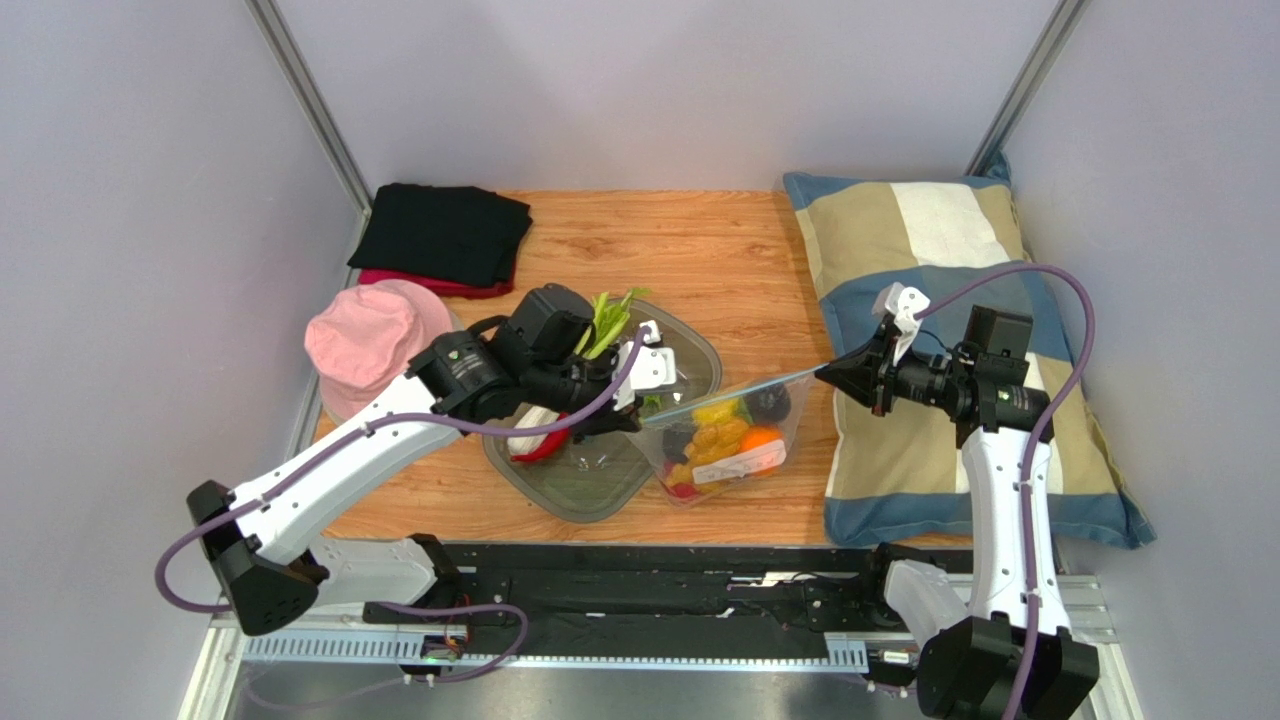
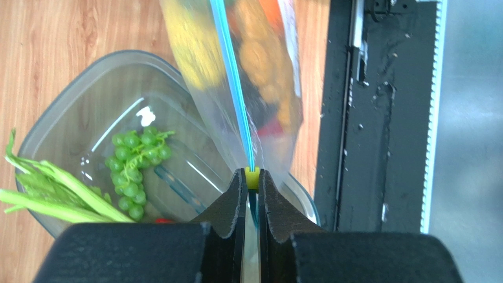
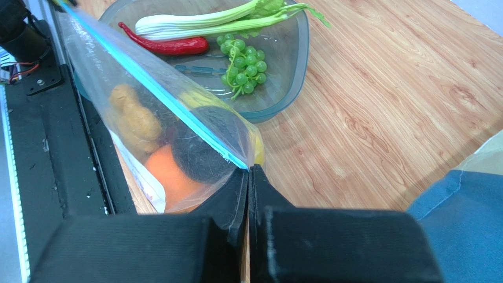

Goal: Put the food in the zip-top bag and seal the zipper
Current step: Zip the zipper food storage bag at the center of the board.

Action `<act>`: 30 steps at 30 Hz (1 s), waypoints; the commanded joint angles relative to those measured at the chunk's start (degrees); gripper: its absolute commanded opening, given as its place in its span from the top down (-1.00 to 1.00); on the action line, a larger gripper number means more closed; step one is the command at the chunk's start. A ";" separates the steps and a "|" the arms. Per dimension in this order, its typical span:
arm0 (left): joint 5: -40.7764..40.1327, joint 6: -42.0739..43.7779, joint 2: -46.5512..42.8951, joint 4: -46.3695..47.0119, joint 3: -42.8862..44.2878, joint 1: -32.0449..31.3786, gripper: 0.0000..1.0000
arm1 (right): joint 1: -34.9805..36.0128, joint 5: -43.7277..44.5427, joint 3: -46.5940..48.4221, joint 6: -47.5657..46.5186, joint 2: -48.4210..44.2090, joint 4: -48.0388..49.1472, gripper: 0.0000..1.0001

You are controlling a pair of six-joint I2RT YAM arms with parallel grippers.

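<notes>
2 end effectors (image 2: 252, 180) (image 3: 249, 171) pinch the zipper (image 2: 232, 76) at opposite ends.

A pink hat (image 1: 368, 342) is set beside folded black cloth (image 1: 443, 233) at the wooden table's (image 1: 706, 255) left. A checked pillow (image 1: 917, 225) is laid at right, with a grey tray (image 1: 579, 492) between.

Surface: wooden table (image 1: 721, 255), light grain | far left: black folded cloth (image 1: 443, 233) sitting on a red cloth (image 1: 436, 284); pink hat (image 1: 368, 342) just in front, hugging the left edge | middle: clear grey tray (image 1: 594, 488) flat on the wood; zip-top bag (image 1: 721, 450) just beside it, contact with the wood hard to call | right: striped pillow (image 1: 932, 225) along the right edge
</notes>
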 commanded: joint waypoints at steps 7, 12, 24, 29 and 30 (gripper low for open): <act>1.25 0.82 -5.15 -8.88 -1.66 0.56 0.84 | -1.69 3.67 -0.83 4.66 -3.76 8.70 1.00; 0.98 -1.90 -0.59 -7.38 0.71 1.61 0.89 | -0.81 2.96 -1.62 5.10 -5.00 9.59 1.00; 7.13 -14.47 3.46 -2.90 -1.13 14.01 0.86 | 2.62 10.34 3.91 16.43 2.03 12.57 -0.73; 8.37 -15.53 1.88 -0.71 -2.89 16.03 0.04 | 2.62 14.21 5.67 22.58 3.70 14.07 -1.00; 8.63 -15.79 1.18 -0.18 -3.15 16.38 -0.12 | 2.62 14.74 6.11 25.11 3.97 14.42 -1.00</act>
